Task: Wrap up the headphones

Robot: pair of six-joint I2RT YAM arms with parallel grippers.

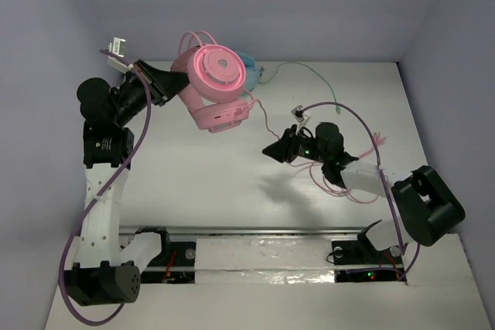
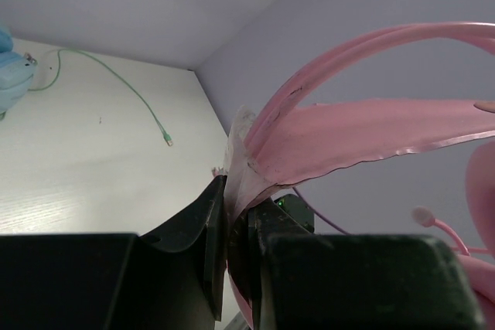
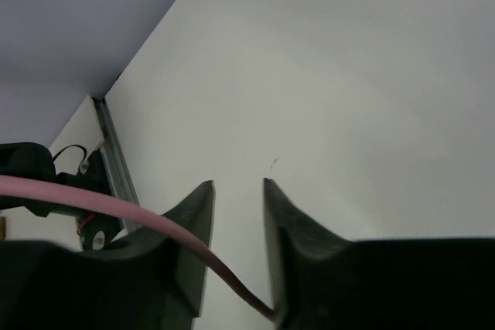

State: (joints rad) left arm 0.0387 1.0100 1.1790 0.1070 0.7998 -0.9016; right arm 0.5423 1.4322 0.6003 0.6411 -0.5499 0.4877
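Two arms, two grippers, two pairs of headphones, two loose cables. One pair of pink headphones (image 1: pixel 218 72) at back-left of the counter (image 1: pixel 216 199), held up off it near the rear wall, both of the two round ear cups visible from the top view, one above the other. Left gripper (image 1: pixel 172 83) clamped on the headband (image 2: pixel 363 133) – in the left wrist view, black fingers (image 2: pixel 210 226) pressed tight against the pink strap, with thin pink bands arching off to the right above it. One thin pink cable (image 1: pixel 263 119) trailing from the lower cup down toward the right gripper (image 1: pixel 272 151), mid-counter and well apart from the cups. In the right wrist view, right gripper (image 3: pixel 236 191) with jaws a narrow gap apart, one strand of cable (image 3: pixel 116 205) crossing the left-hand finger and dropping into the gap low down – not squeezed at the tips. One pair of light blue headphones (image 1: pixel 252 62) just behind the pink pair, mostly hidden by it, with one green cable (image 1: pixel 309 70) snaking right along the back of the counter, plug end lying free.
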